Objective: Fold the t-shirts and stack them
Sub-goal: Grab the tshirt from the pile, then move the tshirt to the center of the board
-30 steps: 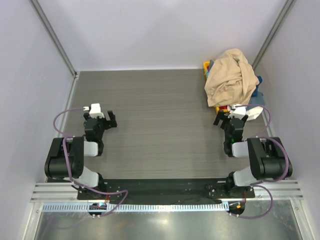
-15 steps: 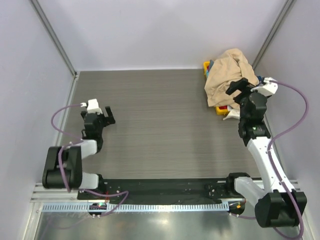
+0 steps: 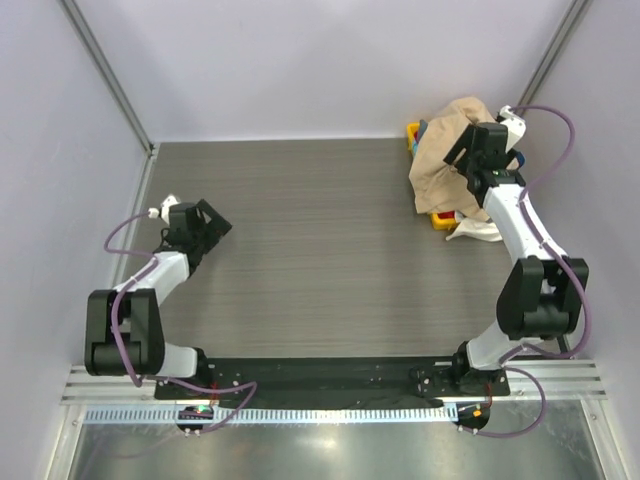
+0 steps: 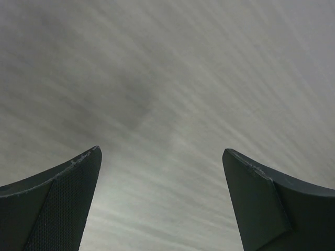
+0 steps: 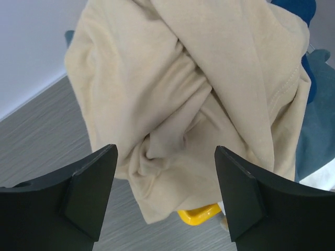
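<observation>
The t-shirts lie in a crumpled pile at the table's back right corner, with the tan t-shirt (image 3: 445,160) (image 5: 193,94) on top. Grey-blue cloth (image 5: 314,136) and dark navy cloth (image 5: 298,8) peek out at its right side. My right gripper (image 3: 462,158) (image 5: 165,149) hovers open just above the tan t-shirt's folds, its fingers to either side of a bunched fold and nothing gripped. My left gripper (image 3: 215,225) (image 4: 161,150) stands open and empty over bare table at the left.
A yellow plastic piece (image 3: 440,220) (image 5: 199,214) sticks out from under the pile's near edge, and a white cloth (image 3: 482,228) lies beside it. The back wall and the right wall (image 3: 600,150) close in on the pile. The grey table (image 3: 320,240) stretches between the arms.
My right arm has reached from near its base out to the pile at the back right. My left gripper has turned outward.
</observation>
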`<action>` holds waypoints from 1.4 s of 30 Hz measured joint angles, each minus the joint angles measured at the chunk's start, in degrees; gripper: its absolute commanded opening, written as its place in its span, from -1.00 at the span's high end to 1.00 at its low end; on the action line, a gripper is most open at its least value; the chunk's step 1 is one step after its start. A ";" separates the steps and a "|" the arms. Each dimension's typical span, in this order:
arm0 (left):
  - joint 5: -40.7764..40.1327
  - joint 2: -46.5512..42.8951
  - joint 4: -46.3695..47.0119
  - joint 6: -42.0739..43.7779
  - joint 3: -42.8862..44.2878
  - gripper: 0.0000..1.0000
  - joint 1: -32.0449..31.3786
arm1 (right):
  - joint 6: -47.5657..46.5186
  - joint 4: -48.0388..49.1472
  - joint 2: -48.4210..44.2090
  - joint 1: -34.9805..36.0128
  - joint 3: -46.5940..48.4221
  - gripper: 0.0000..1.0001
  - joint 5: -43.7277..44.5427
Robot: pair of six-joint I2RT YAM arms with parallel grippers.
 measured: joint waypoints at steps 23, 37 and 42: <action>-0.85 -7.19 -2.05 1.44 -5.25 -0.89 0.00 | -2.21 -9.66 9.27 17.92 27.28 0.98 -12.46; -3.39 -16.35 -8.15 -0.59 -5.66 -0.86 -0.02 | 5.33 -1.16 -9.51 20.09 3.89 -0.87 -2.03; -4.59 -21.59 -11.54 -1.55 -6.45 -0.86 -0.02 | 9.29 -6.64 1.27 14.21 -11.15 -0.81 -2.71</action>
